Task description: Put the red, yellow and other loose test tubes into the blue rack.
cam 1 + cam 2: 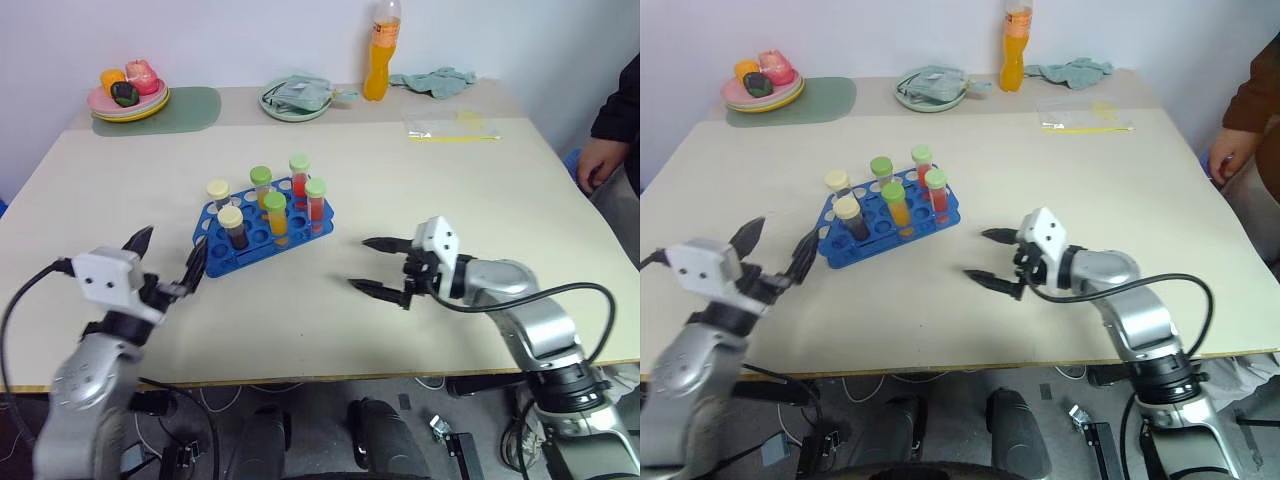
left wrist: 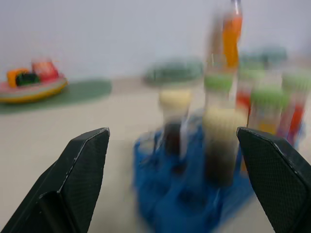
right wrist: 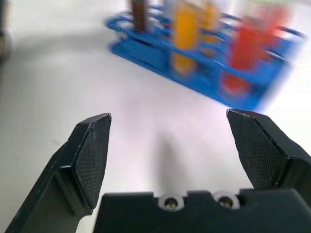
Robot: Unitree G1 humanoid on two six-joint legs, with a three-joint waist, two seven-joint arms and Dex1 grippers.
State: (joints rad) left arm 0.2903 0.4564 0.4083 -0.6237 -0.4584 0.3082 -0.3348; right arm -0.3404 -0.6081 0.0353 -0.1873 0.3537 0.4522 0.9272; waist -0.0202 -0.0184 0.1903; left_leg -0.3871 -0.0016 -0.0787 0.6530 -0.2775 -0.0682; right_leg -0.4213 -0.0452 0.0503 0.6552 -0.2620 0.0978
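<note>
While six capped test tubes stand upright in the blue rack [image 1: 262, 226] near the middle of the table [image 1: 450, 190], the left eye view shows no loose tube lying anywhere on the tabletop, so the task looks finished or nearly so. Two cream-capped tubes with dark liquid [image 1: 231, 228] sit at the rack's left end, green-capped orange tubes [image 1: 275, 214] in the middle, and green-capped red tubes [image 1: 315, 203] at the right end. The left gripper [image 1: 168, 262] hovers just beside the rack's left end, fingers spread wide and empty. The right gripper [image 1: 383, 267] sits well apart on the rack's right, also wide open and holding nothing. Along the far edge are a plate of toy food [image 1: 128, 98], a green bowl with a cloth [image 1: 295, 98], an orange drink bottle [image 1: 377, 55], a teal rag [image 1: 433, 79] and a clear plastic bag [image 1: 452, 126]. A person's hand [image 1: 597, 163] rests at the table's right edge.

From the right eye view the layout reads the same, with bare table between the grippers and nothing blocking the rack.

Seen from the left wrist view, both black fingers [image 2: 80, 170] frame the rack close ahead with nothing between them.

Through the right wrist view, the open fingers [image 3: 90, 158] face the rack across bare table.
</note>
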